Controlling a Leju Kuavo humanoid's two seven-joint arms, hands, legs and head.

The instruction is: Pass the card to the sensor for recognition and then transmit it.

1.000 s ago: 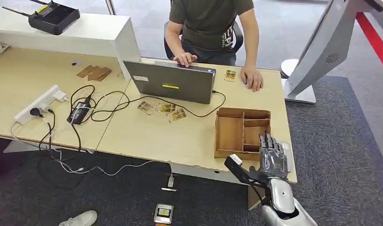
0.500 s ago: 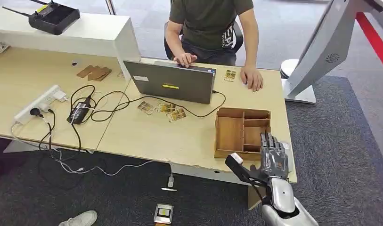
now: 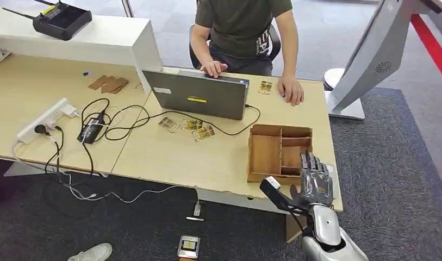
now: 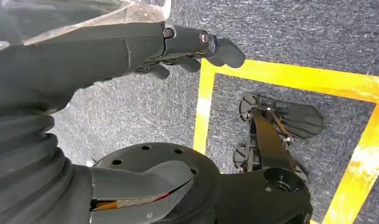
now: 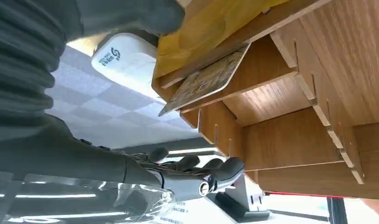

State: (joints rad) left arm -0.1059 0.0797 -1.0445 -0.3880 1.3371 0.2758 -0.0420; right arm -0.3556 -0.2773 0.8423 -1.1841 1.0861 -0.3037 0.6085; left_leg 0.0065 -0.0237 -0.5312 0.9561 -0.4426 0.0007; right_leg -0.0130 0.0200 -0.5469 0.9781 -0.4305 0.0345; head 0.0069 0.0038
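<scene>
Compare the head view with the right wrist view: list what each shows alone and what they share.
Head view alone: the laptop, a person's hand on the desk, loose cards by the cable, and the power strip. Right wrist view alone: a card leaning in a tray slot, and a white device beside the tray. Shared: the wooden tray and the right robot hand, holding nothing.

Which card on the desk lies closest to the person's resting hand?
The lone card beside the laptop's far corner; the other three cards lie in front of the laptop.
</scene>
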